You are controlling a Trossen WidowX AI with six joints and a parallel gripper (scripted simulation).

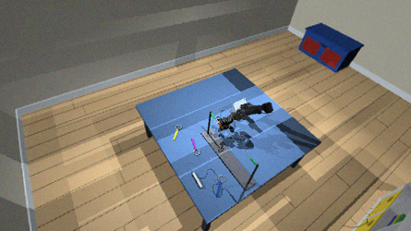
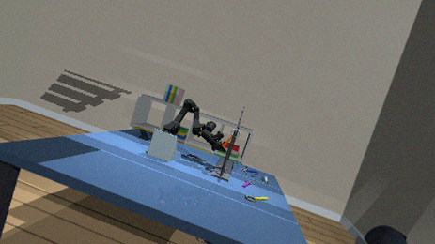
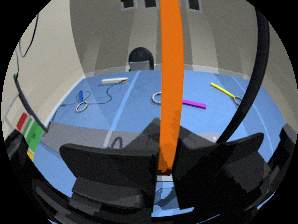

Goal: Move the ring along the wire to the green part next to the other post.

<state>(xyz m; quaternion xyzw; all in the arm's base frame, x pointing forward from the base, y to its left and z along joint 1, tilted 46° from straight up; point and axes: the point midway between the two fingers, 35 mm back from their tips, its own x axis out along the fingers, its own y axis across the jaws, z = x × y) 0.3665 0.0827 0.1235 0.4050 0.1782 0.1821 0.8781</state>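
My gripper (image 1: 222, 126) (image 2: 223, 147) (image 3: 160, 122) is shut on the orange handle (image 2: 227, 141) (image 3: 171, 90), which rises from between the fingers. The ring (image 2: 235, 133) is at the handle's upper end, near the top of the near post (image 1: 209, 123) (image 2: 228, 156) (image 3: 256, 85). The ring is out of frame in the wrist view. The green part (image 1: 213, 116) beside this post is close to the ring; whether they touch is too small to tell. The other green part (image 1: 253, 161) is by the far post (image 1: 252, 176) (image 3: 31, 107). The thin grey wire is hard to follow between them.
The posts stand on a grey base strip (image 1: 233, 162) (image 3: 65, 138). Beyond it lie a yellow-handled ring (image 1: 176, 134) (image 3: 222, 89), a magenta one (image 1: 193, 144) (image 3: 194, 104), a blue one (image 1: 219, 188) (image 3: 81, 96) and a white bar (image 1: 197, 179) (image 3: 114, 80). A pale box (image 2: 162, 145) stands near the arm's base.
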